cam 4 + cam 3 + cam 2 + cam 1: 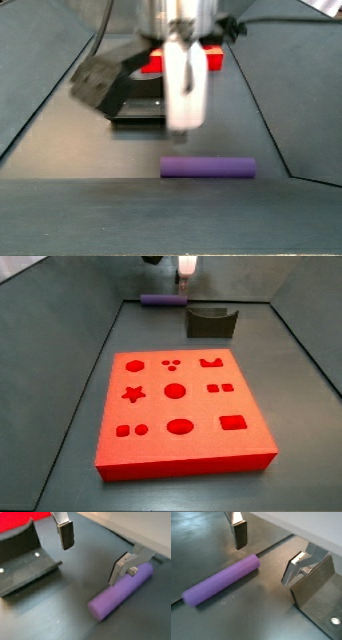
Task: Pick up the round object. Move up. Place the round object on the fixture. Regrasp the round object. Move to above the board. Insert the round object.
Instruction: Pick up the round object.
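The tool [93,556] hangs with jaws wide apart and empty above the smooth purple cylindrical peg [222,580], which lies on the dark bench [80,346] at the side view's top, left of the dark notched fixture [210,321]. Descending off-centre could roll it away.

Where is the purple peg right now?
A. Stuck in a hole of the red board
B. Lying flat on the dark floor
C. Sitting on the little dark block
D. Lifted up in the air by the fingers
B: the round object lies on its side on the floor, and the gripper hangs open over it, its fingers not squeezing it.
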